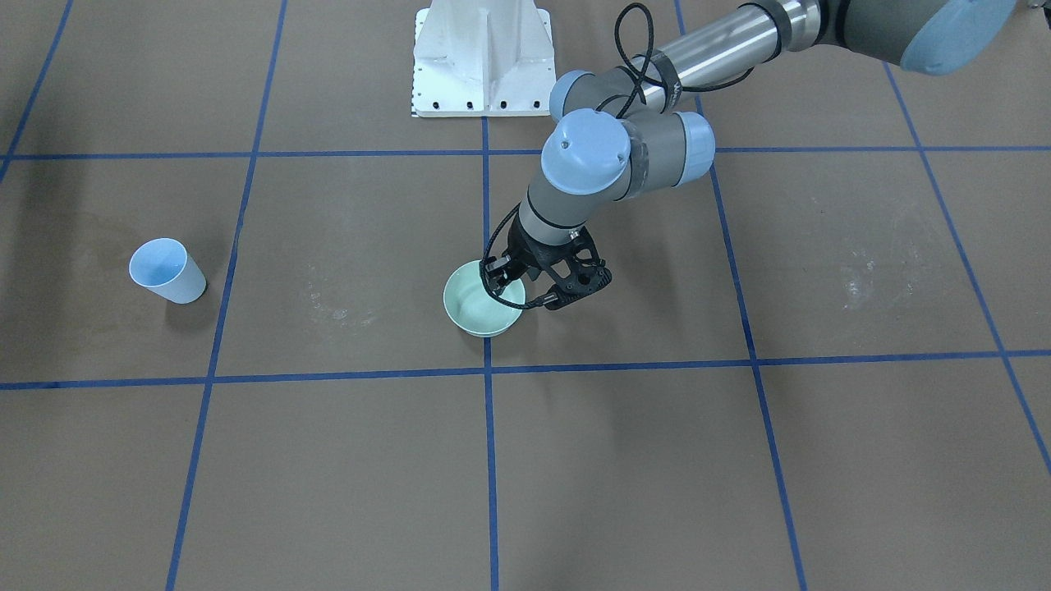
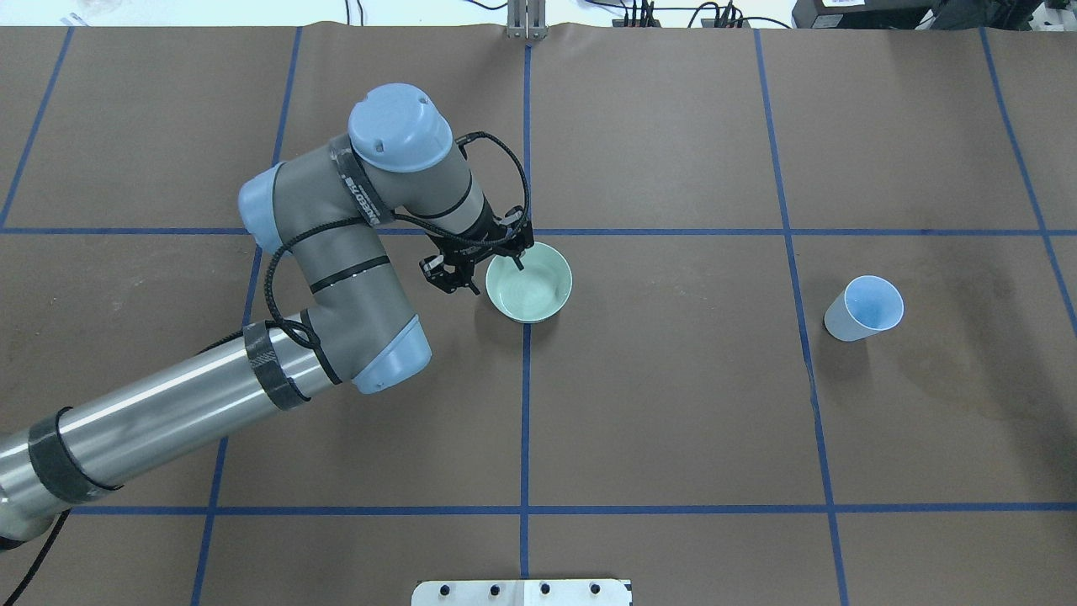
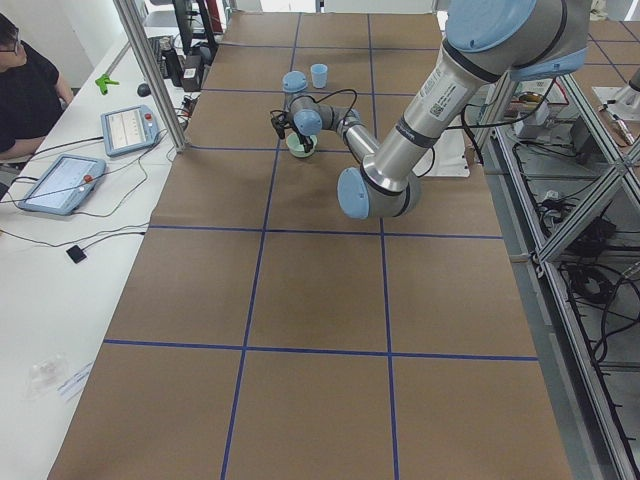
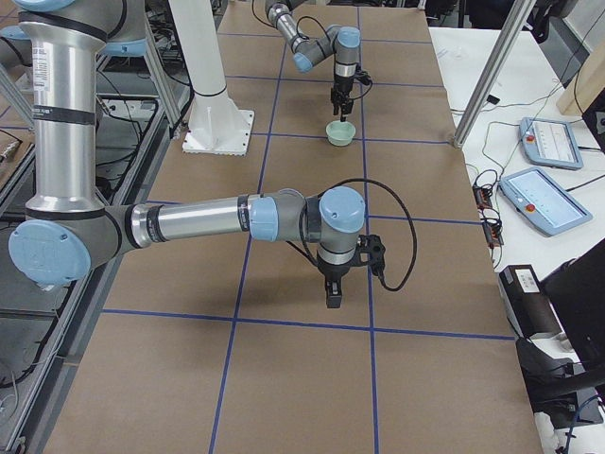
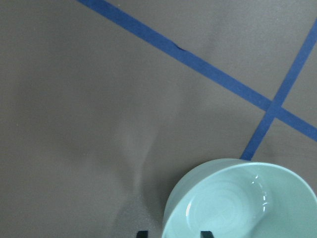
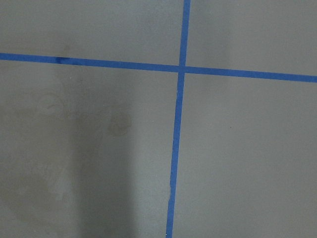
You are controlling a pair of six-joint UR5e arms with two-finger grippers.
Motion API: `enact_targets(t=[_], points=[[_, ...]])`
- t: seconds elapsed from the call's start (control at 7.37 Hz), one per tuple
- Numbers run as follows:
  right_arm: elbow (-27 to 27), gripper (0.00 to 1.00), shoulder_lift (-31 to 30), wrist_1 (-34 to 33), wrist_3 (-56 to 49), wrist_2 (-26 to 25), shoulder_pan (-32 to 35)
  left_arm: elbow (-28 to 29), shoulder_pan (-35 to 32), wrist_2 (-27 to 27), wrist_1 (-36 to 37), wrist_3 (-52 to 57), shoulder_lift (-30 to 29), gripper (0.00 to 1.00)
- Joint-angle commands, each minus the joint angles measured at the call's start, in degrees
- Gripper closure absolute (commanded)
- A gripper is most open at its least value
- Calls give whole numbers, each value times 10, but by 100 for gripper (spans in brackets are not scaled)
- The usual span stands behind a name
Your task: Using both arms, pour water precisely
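1. The left arm [image 2: 336, 252] has its pincer [image 2: 496, 273] down at the near edge of the shallow mint-green ceramic bowl [image 2: 555, 290]. The bowl sits near the middle of the brown paper-covered worktop [image 2: 673, 404].
2. In the wrist view the two black fingertips [image 5: 206, 234] stand spread. One looks to be inside the bowl's wall and one outside, and neither presses on it now.
3. The water I can't place for certain. Glints on the bowl's floor may be a shallow pool. The pale blue plastic cup [image 2: 867, 307] stands upright, well apart on the robot's right, and I can't make out what is in it.
4. The step in hand, I'd say, is letting go of the bowl's rim. The fingers should open wide enough to clear the wall, then draw off squarely so the bowl doesn't skid or tip.
5. A rim pinch leaves the weight hanging off to one side. A slow, straight retreat would keep anything inside from slopping.
6. The right arm [image 4: 198, 222] hangs its pincer [image 4: 333, 291] over bare worktop, far from both vessels. I can't tell whether that pincer is spread or pressed together.
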Motion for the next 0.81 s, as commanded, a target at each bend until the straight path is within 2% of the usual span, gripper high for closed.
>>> enact_targets(t=[0.0,0.14,0.27,0.41,0.54,0.68], points=[[7,0,36,-3,1,1,1,-93,-53,-34,96,2,3,0],[30,0,11,0,18,16,0,-129,-70,-34,107,6,20,0],[71,0,-3,32,121,9,-4,-161,-80,-33,106,13,53,0],[137,0,-75,114,253,-50,-48,-186,-87,-33,106,26,83,0],[158,1,-154,249,332,-122,-110,-196,-88,-31,106,27,98,0],[169,1,-183,316,423,-155,-156,-197,-87,-29,106,26,104,0]])
